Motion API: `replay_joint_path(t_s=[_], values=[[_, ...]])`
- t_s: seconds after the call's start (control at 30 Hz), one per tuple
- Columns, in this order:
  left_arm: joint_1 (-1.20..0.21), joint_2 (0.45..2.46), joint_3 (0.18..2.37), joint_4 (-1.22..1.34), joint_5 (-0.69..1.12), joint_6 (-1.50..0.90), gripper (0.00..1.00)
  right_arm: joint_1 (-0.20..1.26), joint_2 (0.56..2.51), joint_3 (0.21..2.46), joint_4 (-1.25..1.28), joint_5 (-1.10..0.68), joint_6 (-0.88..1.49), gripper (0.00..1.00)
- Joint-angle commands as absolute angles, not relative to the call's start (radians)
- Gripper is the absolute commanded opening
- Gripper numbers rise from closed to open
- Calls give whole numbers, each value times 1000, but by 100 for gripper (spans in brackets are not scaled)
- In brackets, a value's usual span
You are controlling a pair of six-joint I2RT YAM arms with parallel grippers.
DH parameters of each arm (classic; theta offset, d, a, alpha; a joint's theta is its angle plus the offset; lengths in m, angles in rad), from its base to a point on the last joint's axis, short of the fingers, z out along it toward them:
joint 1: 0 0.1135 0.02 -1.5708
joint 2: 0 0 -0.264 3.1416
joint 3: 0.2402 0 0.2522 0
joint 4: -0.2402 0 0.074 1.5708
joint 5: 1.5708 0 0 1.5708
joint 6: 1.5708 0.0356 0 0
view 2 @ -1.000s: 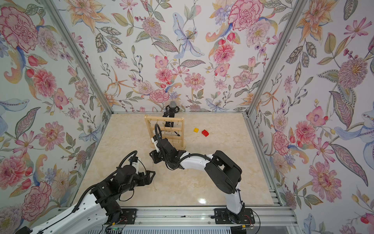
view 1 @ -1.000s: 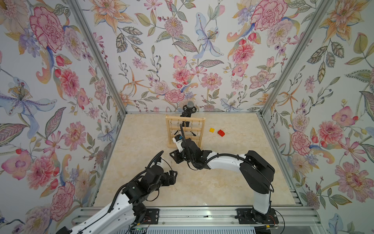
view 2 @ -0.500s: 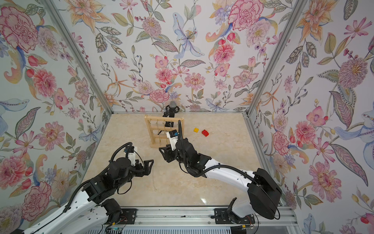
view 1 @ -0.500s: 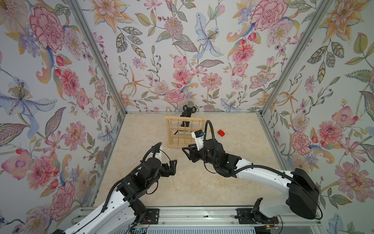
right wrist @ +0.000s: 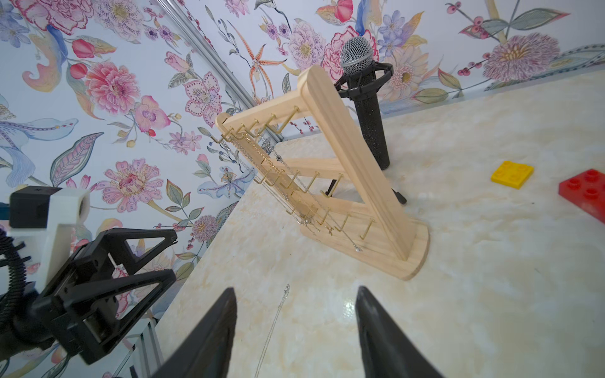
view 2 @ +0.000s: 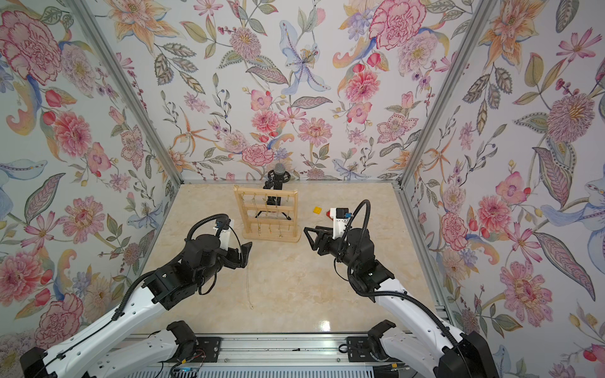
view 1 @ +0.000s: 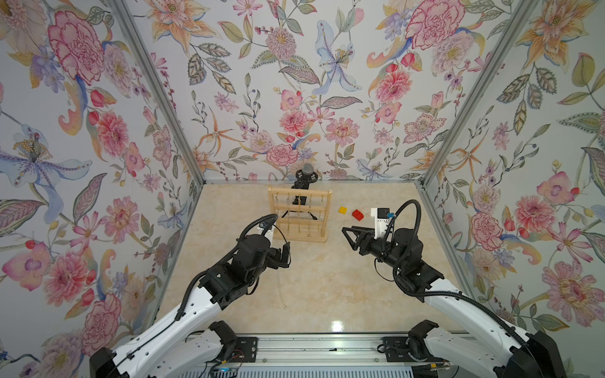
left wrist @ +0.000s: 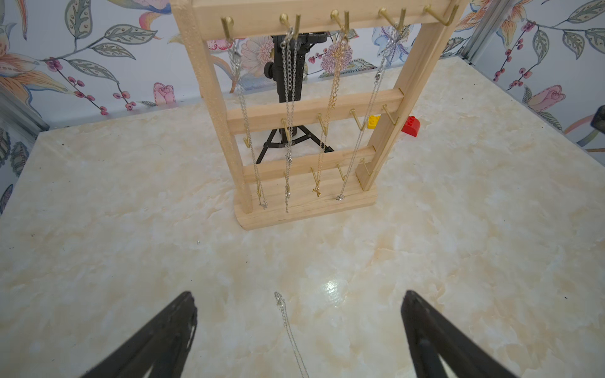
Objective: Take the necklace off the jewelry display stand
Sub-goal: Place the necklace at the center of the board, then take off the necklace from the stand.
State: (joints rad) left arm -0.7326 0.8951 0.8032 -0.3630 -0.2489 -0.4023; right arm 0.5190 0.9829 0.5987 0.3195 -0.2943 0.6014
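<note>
The pale wooden jewelry display stand stands upright near the back of the table, with several chains hanging from its top hooks. One thin silver necklace lies stretched out flat on the table in front of the stand, touching neither gripper. My left gripper hovers over the necklace's far end, jaws wide open and empty. My right gripper is to the right of the stand, open and empty, pointing toward the stand.
A black microphone on a tripod stands right behind the stand. A yellow brick and a red brick lie right of the stand, near my right wrist. Flowered walls enclose the marble table on three sides.
My right gripper has swung away from the front of the stand to its right side, and its jaws have widened. My left gripper has moved forward toward the stand.
</note>
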Motion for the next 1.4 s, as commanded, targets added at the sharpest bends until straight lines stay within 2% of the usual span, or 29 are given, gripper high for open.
replay_joint_path(t_s=[0.0, 0.17, 0.43, 0.53, 0.7, 0.87, 1.1, 1.37], values=[[-710, 902, 779, -270, -268, -300, 99, 475, 950, 588, 365, -429, 629, 58], [-607, 928, 739, -233, -75, -298, 99, 426, 944, 594, 358, -507, 631, 57], [-571, 908, 715, -226, -52, -272, 99, 473, 1023, 687, 322, -538, 569, 54], [-571, 896, 708, -240, -76, -270, 99, 548, 1095, 765, 295, -467, 519, 49], [-567, 890, 711, -245, -89, -266, 99, 693, 1216, 911, 211, -244, 440, 40], [-565, 884, 710, -249, -68, -268, 99, 737, 1300, 969, 240, -103, 449, 40], [-564, 865, 709, -252, -66, -273, 99, 767, 1425, 1074, 215, -24, 440, 40], [-563, 850, 706, -248, -52, -273, 99, 773, 1518, 1137, 214, 24, 435, 35]])
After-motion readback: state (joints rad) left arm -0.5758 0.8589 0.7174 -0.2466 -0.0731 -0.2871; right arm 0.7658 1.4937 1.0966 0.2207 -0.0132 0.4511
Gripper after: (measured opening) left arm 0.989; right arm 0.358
